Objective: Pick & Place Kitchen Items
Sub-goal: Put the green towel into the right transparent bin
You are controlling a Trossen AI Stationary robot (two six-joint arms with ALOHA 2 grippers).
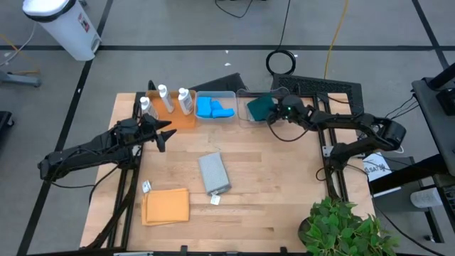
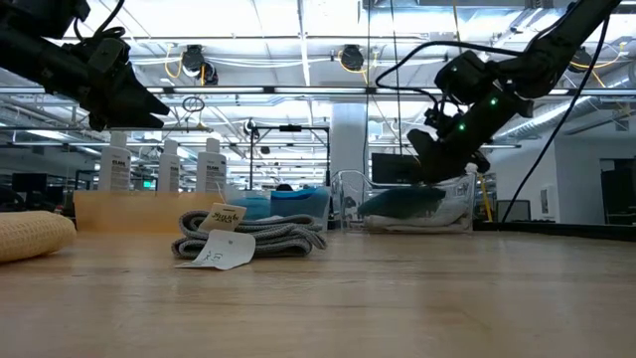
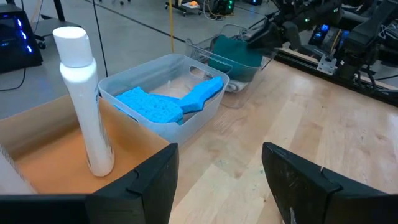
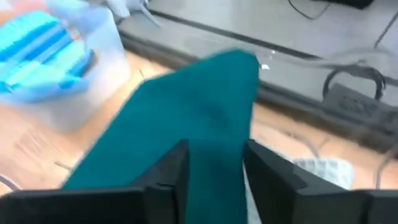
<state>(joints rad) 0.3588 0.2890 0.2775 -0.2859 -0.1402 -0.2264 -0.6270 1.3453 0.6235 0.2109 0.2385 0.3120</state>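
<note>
Hidden, cropped and blurred parts

Right wrist view smeared throughout: dark green cloth (image 4: 186, 118) and blue sponges (image 4: 37, 53) without crisp edges. Print on tag (image 2: 221, 251) of grey cloth (image 2: 248, 237) too small to read. Orange cloth (image 2: 30, 237) cut by left edge in low view.
</note>
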